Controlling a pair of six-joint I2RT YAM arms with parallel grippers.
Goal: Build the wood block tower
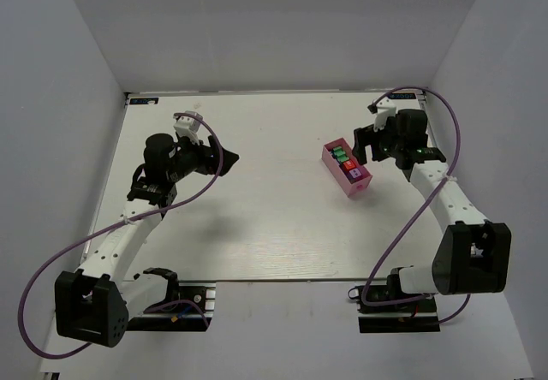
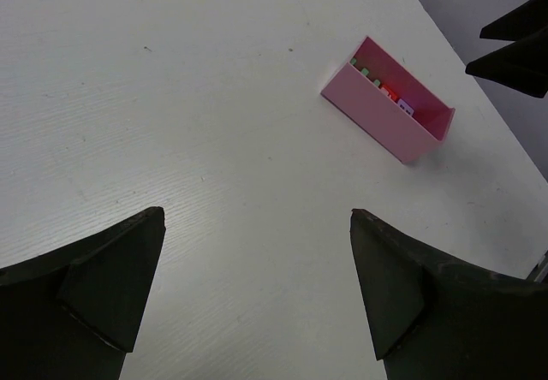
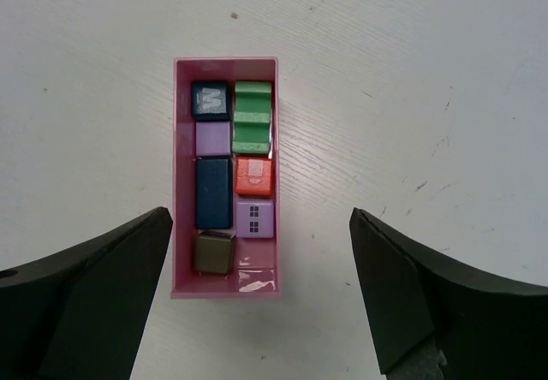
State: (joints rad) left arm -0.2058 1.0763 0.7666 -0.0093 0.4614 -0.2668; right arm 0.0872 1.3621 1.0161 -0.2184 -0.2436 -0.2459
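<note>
The wood blocks lie flat inside a pink box (image 3: 227, 292), none stacked: a dark blue lettered cube (image 3: 210, 100), a green ridged block (image 3: 253, 116), a purple cube (image 3: 213, 139), a red cube (image 3: 254, 176), a long dark blue block (image 3: 213, 193), a purple windowed cube (image 3: 254, 218) and a grey-brown cube (image 3: 213, 252). The box sits right of centre on the table (image 1: 347, 170) and shows in the left wrist view (image 2: 385, 115). My right gripper (image 3: 259, 213) is open above the box's near end (image 1: 368, 146). My left gripper (image 2: 257, 212) is open and empty, far left of the box (image 1: 229, 159).
The white table (image 1: 257, 217) is walled by white panels at the left, back and right. Its front edge runs along the arm bases. The right gripper's fingers (image 2: 514, 46) show at the top right of the left wrist view.
</note>
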